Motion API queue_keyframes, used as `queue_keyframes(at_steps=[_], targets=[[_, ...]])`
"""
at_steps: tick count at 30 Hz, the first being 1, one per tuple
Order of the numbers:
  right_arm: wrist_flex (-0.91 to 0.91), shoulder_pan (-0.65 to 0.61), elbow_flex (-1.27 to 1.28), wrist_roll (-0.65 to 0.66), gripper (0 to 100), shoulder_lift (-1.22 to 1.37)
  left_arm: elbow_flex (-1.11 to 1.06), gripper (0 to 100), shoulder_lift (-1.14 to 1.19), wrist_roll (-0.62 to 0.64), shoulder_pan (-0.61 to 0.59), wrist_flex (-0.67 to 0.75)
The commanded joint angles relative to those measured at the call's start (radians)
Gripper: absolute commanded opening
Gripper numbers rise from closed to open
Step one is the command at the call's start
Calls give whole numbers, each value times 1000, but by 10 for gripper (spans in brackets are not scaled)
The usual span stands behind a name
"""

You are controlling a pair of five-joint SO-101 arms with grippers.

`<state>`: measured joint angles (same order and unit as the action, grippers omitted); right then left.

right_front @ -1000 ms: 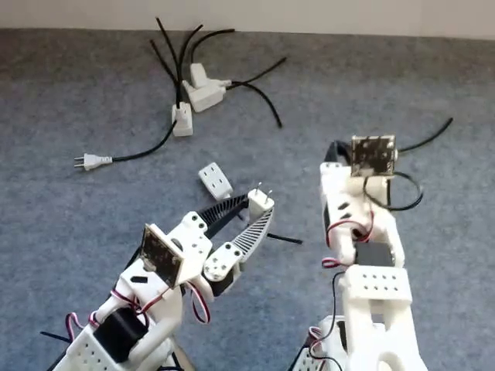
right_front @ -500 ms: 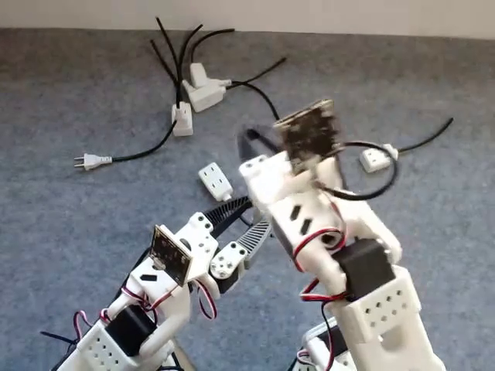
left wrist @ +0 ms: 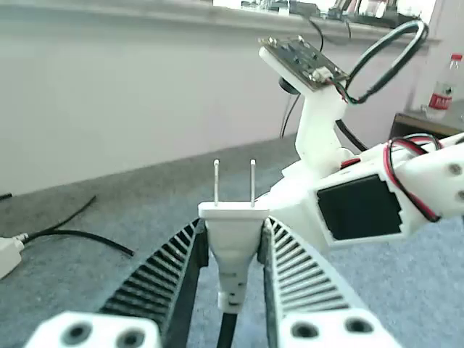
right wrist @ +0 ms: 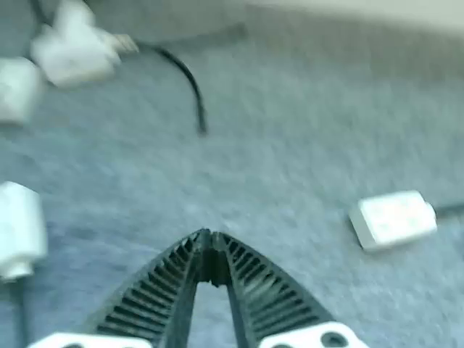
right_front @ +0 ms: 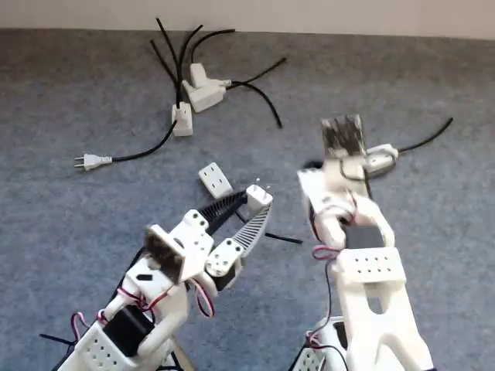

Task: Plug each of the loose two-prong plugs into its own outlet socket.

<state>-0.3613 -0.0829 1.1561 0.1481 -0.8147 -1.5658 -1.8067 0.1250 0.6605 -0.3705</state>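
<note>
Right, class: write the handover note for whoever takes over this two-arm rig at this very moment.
Left gripper: shut on a white plug, prongs bare and pointing away from the arm.
Right gripper: shut, empty, above the carpet.
Things: a loose socket lies just beyond the held plug. A second socket lies by the right arm. Another plug lies unplugged on the left arm's side.
Done: one plug is in hand. I cannot tell whether the white cluster at the back is joined.
Left: seat the held plug, then the other one.
</note>
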Motion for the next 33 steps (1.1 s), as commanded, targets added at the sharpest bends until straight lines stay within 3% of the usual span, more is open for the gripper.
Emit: queue_keyframes(at_steps=[1, 7, 14, 19, 33], targets=[[171, 90, 119, 87, 7, -5, 44, 6, -5, -2, -4, 17], [130, 105, -30, 130, 7, -15, 31, 6, -5, -2, -4, 17], [-464, -151, -634, 127, 7, -15, 10, 6, -5, -2, -4, 17], [-750, -354, -900, 132, 7, -15, 10, 6, -5, -2, -4, 17], [-1055, -625, -941, 127, 7, -173, 10, 6, -5, -2, -4, 17]])
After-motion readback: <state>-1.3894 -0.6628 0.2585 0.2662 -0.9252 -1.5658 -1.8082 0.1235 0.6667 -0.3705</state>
